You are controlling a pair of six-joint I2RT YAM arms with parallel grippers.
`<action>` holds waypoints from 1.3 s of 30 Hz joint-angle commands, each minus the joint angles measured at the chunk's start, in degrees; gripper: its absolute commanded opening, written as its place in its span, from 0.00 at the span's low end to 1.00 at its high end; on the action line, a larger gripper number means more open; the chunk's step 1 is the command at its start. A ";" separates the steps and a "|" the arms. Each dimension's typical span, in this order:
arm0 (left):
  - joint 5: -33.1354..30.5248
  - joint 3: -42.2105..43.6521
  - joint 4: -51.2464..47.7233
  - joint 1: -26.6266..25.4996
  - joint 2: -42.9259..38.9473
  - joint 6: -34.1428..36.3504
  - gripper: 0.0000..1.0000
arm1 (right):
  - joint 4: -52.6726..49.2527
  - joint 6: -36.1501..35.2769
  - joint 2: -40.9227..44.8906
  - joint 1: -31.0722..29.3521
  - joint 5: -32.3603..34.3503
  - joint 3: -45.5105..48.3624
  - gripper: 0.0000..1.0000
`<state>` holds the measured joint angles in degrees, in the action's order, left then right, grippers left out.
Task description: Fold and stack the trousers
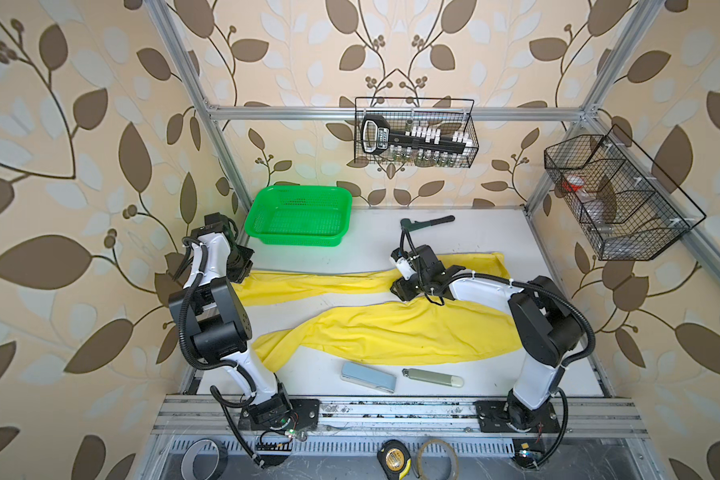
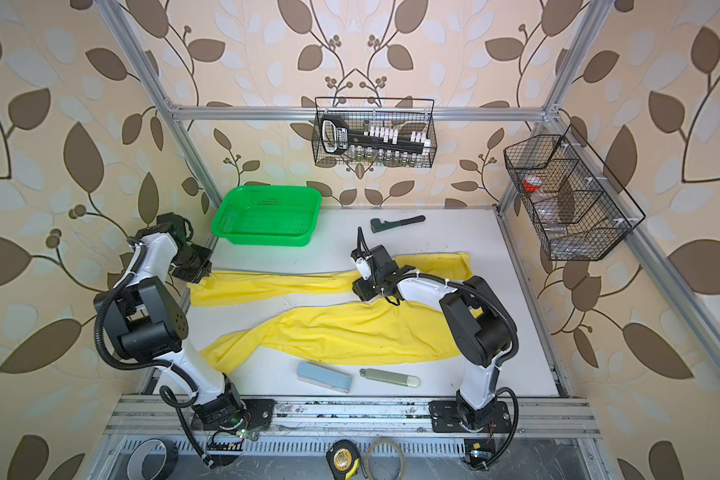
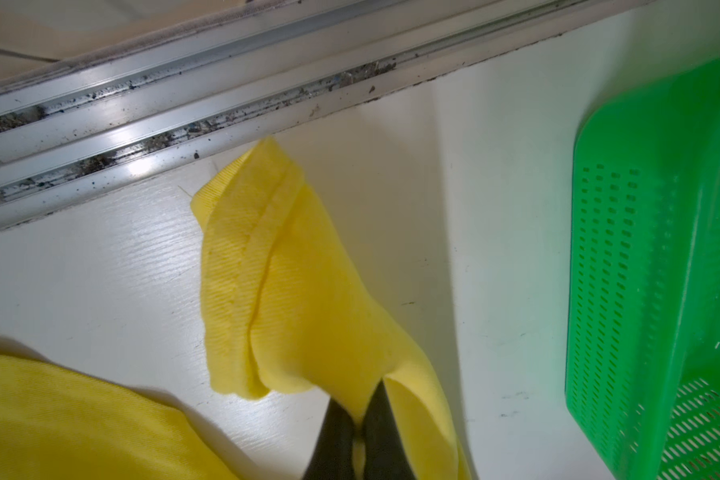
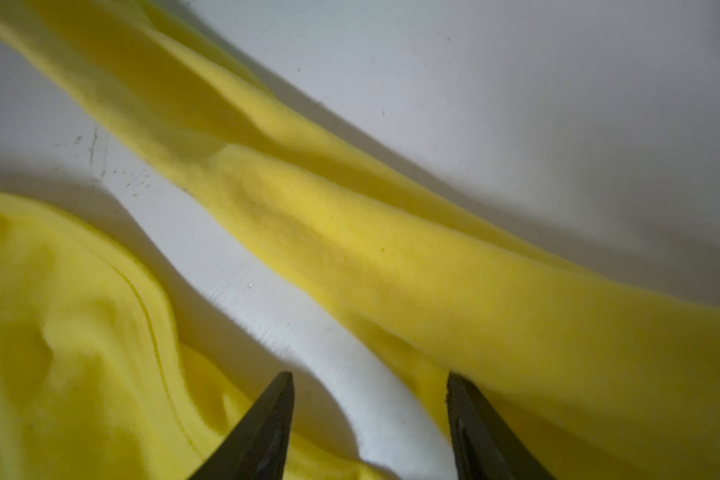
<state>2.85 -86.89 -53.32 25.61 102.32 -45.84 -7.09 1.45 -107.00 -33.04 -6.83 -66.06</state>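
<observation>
Black fingers [image 3: 381,428] of the left gripper [image 3: 360,415] are clamping shut on a fold of yellow cloth just behind the ribbed hem [image 3: 242,249] of the far leg [image 1: 308,284]. The right gripper [image 4: 368,376] is standing open and empty, its jaws straddling the bare strip of table where the two legs part. One fingertip [image 4: 466,407] is lying at the far leg's edge; contact cannot be confirmed.

Judged step: straightening the far leg out toward the back.
- Close the right jaws on the far leg's edge close to the crotch, taking both layers.
- Raise both ends together, holding the leg taut so that it is not sagging.
- Lay it out straight. The near leg is lying twisted and will likely need flattening.

The trousers [image 1: 391,328] are lying spread across the white table [image 1: 454,241], bright yellow and soft. The waist end [image 1: 500,266] is sitting partly under the right arm, and both legs are running toward the left arm. The green mesh basket [image 1: 298,216] is standing apart, behind the far leg.
</observation>
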 commanded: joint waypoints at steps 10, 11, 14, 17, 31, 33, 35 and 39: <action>0.29 -5.84 0.52 -0.14 6.05 3.08 0.08 | 1.01 4.35 -14.92 2.32 1.53 -18.15 0.58; 0.69 -6.40 0.67 -0.44 6.78 3.58 0.09 | 0.70 4.50 -15.98 2.37 1.63 -19.39 0.58; 1.50 -8.49 1.09 -1.83 9.09 5.27 0.11 | -1.02 5.44 -19.00 2.57 1.82 -22.65 0.58; 0.91 -11.23 0.46 -2.93 11.70 6.97 0.13 | -3.28 6.33 -21.68 2.91 1.75 -25.78 0.58; -9.95 -19.99 -3.35 -3.32 9.11 15.46 0.66 | -6.51 6.50 -13.44 4.81 -3.78 -23.44 0.59; -8.63 -19.69 -5.39 -3.30 7.01 16.30 0.68 | -6.53 6.48 -9.53 5.30 -5.28 -19.90 0.60; -7.01 -18.00 -7.81 -3.33 4.97 16.19 0.68 | -6.79 6.96 -5.73 6.04 -6.22 -16.06 0.60; -0.40 -6.60 -5.10 -4.18 -1.21 13.98 0.67 | -7.81 8.56 1.60 8.37 -7.73 -7.44 0.60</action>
<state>-1.83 -98.94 -55.96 22.06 106.59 -31.44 -12.82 8.99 -108.25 -26.09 -11.99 -77.87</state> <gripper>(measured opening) 0.675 0.597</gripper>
